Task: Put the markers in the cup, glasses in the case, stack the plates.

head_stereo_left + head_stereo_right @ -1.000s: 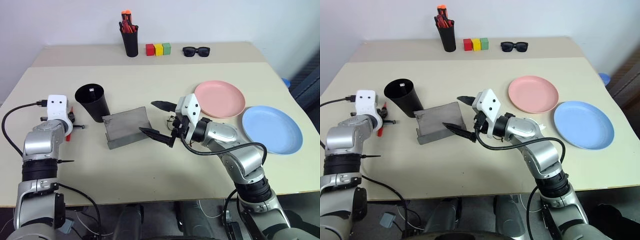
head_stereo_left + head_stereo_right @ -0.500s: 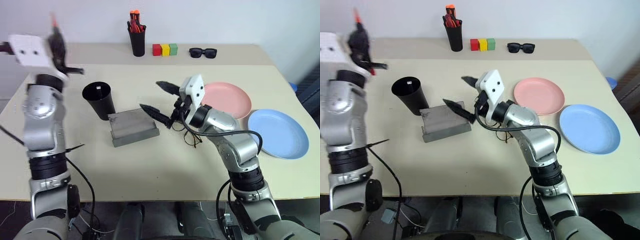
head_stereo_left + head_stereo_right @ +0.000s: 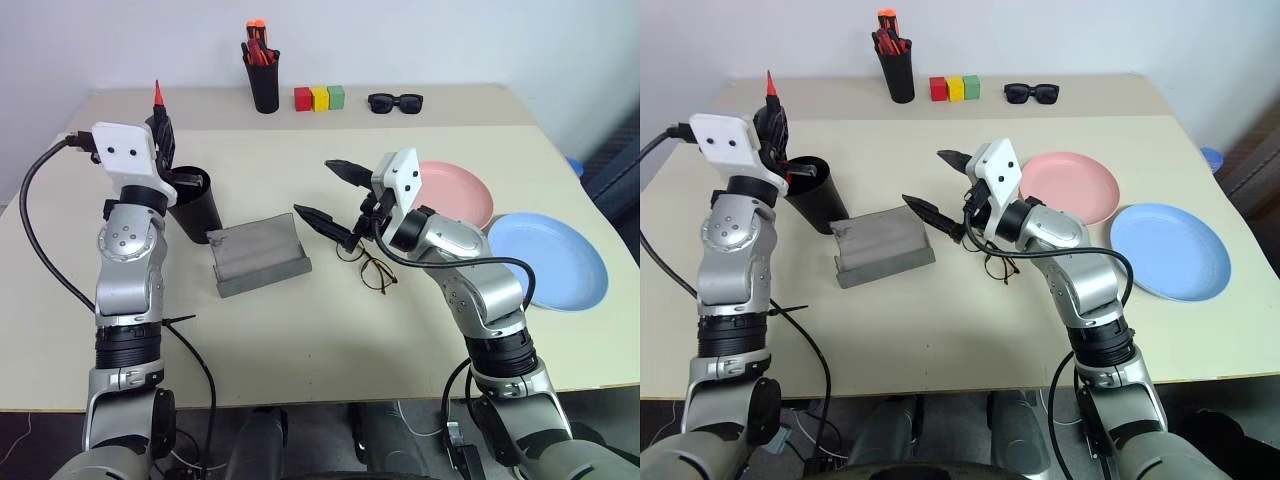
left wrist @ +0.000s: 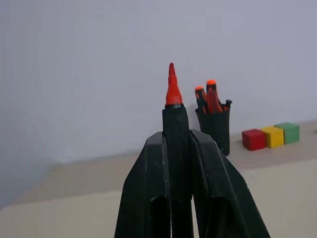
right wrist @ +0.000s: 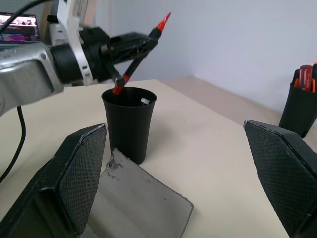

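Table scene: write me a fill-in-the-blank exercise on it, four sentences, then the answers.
1. The left gripper is shut on a red ____.
2. The marker is held just above the black ____.
3. The glasses lie on the table between the grey case and the ____ plate.
4. The right gripper hovers with its fingers ____.

Answers: marker; cup; pink; open
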